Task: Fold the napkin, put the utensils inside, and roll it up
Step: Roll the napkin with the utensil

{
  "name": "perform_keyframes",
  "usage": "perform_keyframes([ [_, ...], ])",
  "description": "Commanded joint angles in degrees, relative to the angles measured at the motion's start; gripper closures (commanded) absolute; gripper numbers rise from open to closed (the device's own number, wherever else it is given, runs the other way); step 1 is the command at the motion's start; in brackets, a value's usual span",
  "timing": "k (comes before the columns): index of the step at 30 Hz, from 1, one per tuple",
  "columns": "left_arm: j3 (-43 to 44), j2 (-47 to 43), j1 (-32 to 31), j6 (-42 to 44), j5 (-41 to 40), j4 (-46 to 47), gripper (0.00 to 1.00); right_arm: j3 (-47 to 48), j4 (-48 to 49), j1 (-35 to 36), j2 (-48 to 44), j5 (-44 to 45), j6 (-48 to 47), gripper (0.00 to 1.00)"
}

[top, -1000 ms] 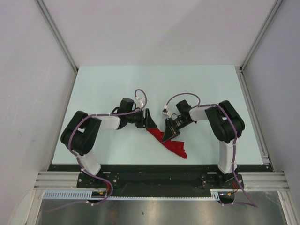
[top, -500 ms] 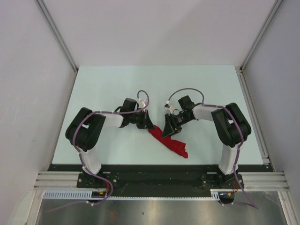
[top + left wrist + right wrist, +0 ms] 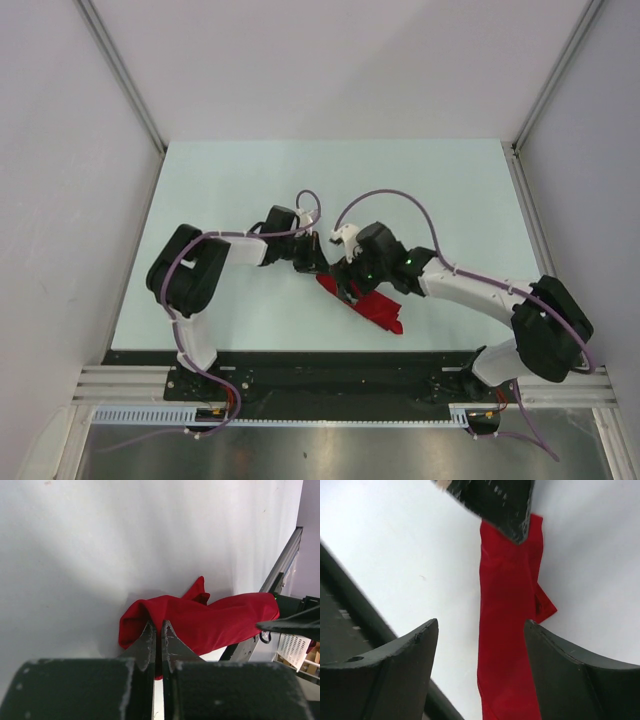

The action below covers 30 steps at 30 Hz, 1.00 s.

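The red napkin (image 3: 378,311) lies as a long narrow roll near the table's front edge, running from the middle toward the right. My left gripper (image 3: 322,270) is shut on its upper-left end; in the left wrist view the fingers (image 3: 150,640) pinch a fold of the napkin (image 3: 210,620). My right gripper (image 3: 347,290) hovers open just above the same end, and in the right wrist view the napkin (image 3: 507,630) runs between its spread fingers (image 3: 415,650) without touching them. The utensils are out of view.
The pale table (image 3: 250,180) is walled on three sides. A black front edge (image 3: 330,357) runs just below the napkin, with a metal rail (image 3: 285,565) close to the cloth's far end. Both arms crowd the middle, with the left fingertip (image 3: 495,500) in the right wrist view.
My left gripper has shut on the napkin's end. My right gripper has let go and opened, and its arm has swung out to the right, with the gripper higher over the roll.
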Motion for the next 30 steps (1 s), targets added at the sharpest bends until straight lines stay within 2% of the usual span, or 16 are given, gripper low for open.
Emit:
perform_keyframes([
  [1, 2.8, 0.8, -0.6, -1.2, -0.6, -0.4, 0.97, -1.8, -0.5, 7.2, -0.2, 22.9, -1.4, 0.25],
  [3, 3.2, 1.0, -0.6, -1.3, -0.3, -0.4, 0.97, -1.8, -0.3, 10.9, 1.3, 28.3, -1.3, 0.25],
  [7, 3.5, 1.3, -0.6, -1.1, 0.0, -1.0, 0.97, -1.1, -1.0, 13.2, 5.6, 33.3, -2.8, 0.25],
  [14, 4.2, 1.0, -0.6, -0.4, 0.2, -1.6, 0.97, 0.0, -1.5, 13.8, 10.9, 33.2, -4.4, 0.24],
  [17, 4.4, 0.8, -0.5, -0.5, 0.8, -1.1, 0.86, 1.3, -3.4, 12.7, 13.0, 29.2, -4.3, 0.25],
  [18, 4.7, 0.5, -0.6, -0.6, 0.8, -0.9, 0.73, 1.8, -4.3, 12.3, 13.5, 28.2, -4.2, 0.26],
  [20, 5.8, -0.3, -0.3, -0.3, -0.1, -1.3, 0.61, 3.0, -6.2, 10.7, 14.5, 23.7, -4.1, 0.3],
  [21, 6.3, -0.6, -0.1, -0.2, -0.5, -1.7, 0.49, 3.4, -6.9, 10.0, 14.7, 21.7, -4.0, 0.32],
  [24, 7.4, -4.0, 1.9, -0.6, -1.9, -1.7, 0.33, 3.8, -8.5, 6.5, 14.9, 11.5, -3.3, 0.4],
  [26, 7.0, -5.7, 4.4, -1.2, -3.1, -1.4, 0.3, 3.0, -8.5, 3.7, 14.7, 4.1, -2.7, 0.44],
  [30, 5.2, -10.3, 9.0, -2.2, -5.0, -0.6, 0.25, 1.9, -7.6, 0.1, 14.9, -3.5, -1.8, 0.5],
])
